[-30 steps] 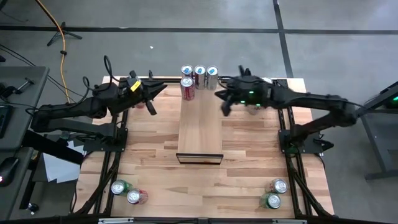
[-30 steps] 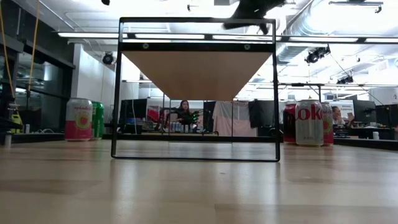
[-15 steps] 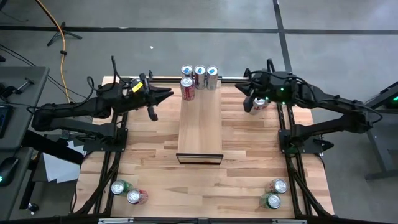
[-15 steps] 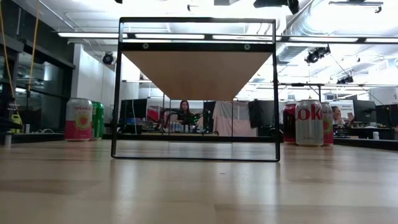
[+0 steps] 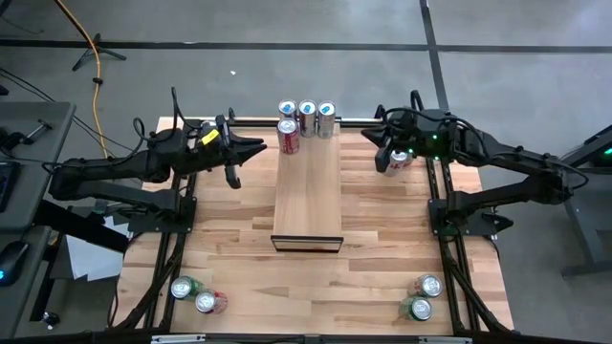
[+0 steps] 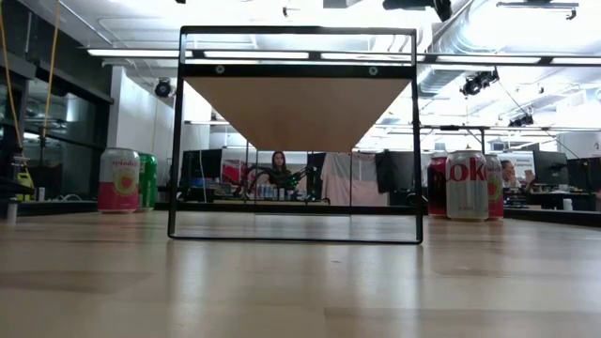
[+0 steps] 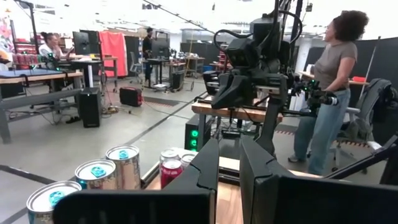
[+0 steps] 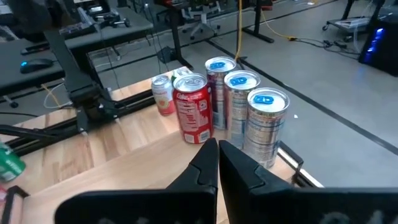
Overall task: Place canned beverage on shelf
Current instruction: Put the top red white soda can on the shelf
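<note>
The shelf (image 5: 307,196) stands mid-table, carrying four cans (image 5: 306,118) at its far end: one red, three blue-topped. Left gripper (image 5: 247,150) and right gripper (image 5: 375,147) hover either side of that end, both pressed together, holding nothing. Judged partly done: nine cans remain on the table, two at each near corner, two by the left arm and three by the right arm.

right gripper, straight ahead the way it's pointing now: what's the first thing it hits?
Likely the red can at the far end of the shelf. The shut right gripper points across at the can cluster, though the rightmost silver can stands nearer than the red one. Height is unclear, so it might pass above.
</note>
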Robot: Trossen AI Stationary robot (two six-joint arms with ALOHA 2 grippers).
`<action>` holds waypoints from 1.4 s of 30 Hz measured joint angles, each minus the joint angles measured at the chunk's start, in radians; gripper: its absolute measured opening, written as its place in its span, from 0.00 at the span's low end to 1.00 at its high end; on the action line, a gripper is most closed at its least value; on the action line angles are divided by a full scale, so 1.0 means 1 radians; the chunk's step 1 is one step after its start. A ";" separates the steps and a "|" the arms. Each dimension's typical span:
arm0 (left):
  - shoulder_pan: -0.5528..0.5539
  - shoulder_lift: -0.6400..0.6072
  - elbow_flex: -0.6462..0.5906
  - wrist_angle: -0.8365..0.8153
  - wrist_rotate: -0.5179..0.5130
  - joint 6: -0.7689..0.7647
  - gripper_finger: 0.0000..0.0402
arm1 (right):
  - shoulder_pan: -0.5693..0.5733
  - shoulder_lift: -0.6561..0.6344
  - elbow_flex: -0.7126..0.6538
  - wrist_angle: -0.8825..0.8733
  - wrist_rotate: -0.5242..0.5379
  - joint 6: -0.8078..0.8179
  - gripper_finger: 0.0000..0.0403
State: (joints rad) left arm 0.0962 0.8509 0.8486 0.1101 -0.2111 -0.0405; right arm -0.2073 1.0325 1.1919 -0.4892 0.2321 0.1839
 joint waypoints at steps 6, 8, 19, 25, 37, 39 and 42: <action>0.002 0.000 0.000 -0.002 0.000 0.000 0.00 | 0.000 0.000 0.000 -0.006 -0.006 0.041 0.00; 0.002 0.000 0.000 -0.006 0.000 0.000 0.01 | 0.000 0.000 0.000 -0.008 -0.006 0.043 0.00; 0.002 0.000 0.000 -0.008 0.000 0.037 0.01 | 0.000 0.000 0.000 -0.008 -0.007 0.115 0.00; 0.002 0.000 0.000 -0.008 -0.001 0.053 0.01 | -0.010 0.009 0.000 -0.008 0.055 0.253 0.02; 0.001 0.000 0.000 -0.047 0.000 0.042 0.01 | -0.343 0.132 0.000 -0.297 0.016 0.245 0.63; 0.001 0.000 0.000 -0.062 0.000 0.034 0.01 | -0.399 0.169 0.000 -0.356 0.006 0.245 0.73; 0.001 0.000 0.000 -0.080 0.000 0.017 0.01 | -0.470 0.228 0.000 -0.427 0.004 0.268 0.81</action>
State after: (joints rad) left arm 0.0971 0.8509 0.8486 0.0296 -0.2113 -0.0237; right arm -0.6777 1.2608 1.1919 -0.9166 0.2356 0.4521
